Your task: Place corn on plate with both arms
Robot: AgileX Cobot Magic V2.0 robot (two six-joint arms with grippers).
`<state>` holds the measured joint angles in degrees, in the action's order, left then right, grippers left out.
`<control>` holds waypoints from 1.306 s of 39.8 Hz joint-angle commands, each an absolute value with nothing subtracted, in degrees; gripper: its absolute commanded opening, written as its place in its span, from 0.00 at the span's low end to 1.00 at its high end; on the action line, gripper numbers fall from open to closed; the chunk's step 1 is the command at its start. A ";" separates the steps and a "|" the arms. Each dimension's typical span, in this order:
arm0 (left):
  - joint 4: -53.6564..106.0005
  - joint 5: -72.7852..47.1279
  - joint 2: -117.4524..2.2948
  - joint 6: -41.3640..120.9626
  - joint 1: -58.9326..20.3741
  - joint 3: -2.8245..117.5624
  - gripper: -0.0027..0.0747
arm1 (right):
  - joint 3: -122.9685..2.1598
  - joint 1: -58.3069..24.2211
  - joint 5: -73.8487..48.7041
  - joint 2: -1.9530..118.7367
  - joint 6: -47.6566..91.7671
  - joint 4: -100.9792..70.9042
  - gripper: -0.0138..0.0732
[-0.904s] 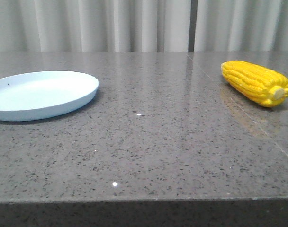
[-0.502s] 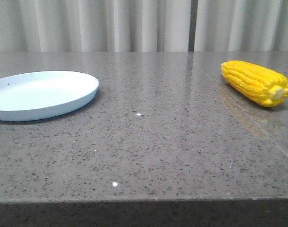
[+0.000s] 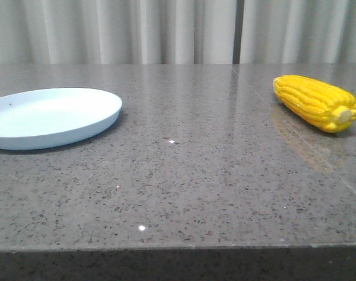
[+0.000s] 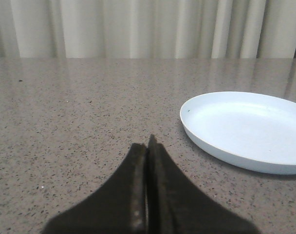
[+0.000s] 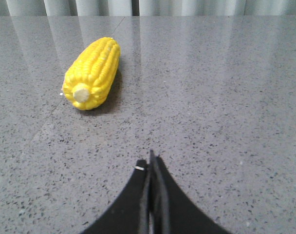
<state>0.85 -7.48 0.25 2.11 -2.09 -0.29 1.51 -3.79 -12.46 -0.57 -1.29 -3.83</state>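
My right gripper (image 5: 151, 168) has its fingers pressed flat together, holding nothing, and it hangs low over bare grey table (image 5: 226, 97). Out ahead of it and off to one side lies the corn (image 5: 92, 72), on its side on the stone, pale stub end turned back toward my wrist camera, with clear table between it and the fingertips. My left gripper (image 4: 148, 151) is likewise closed and empty above the table; the plate (image 4: 245, 129) sits near it, just ahead and to the side, with nothing on it.

In the front view neither arm shows. The plate (image 3: 49, 117) rests at the left edge of the table and the corn (image 3: 315, 102) far over on the right, well apart.

I judge this to be the very start: the pick has not begun. Next I need to spread the right fingers, swing the wrist toward the cob and line the jaws across its tapered body rather than along it, then come down around the thicker middle. The rounded, smooth kernels look likely to roll or slip, so I want a square, centred grip before lifting.
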 commanded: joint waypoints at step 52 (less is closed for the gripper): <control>-2.81 -11.29 -20.97 1.55 -1.82 29.20 0.86 | -31.15 -3.52 -13.90 24.46 -0.82 -3.46 0.86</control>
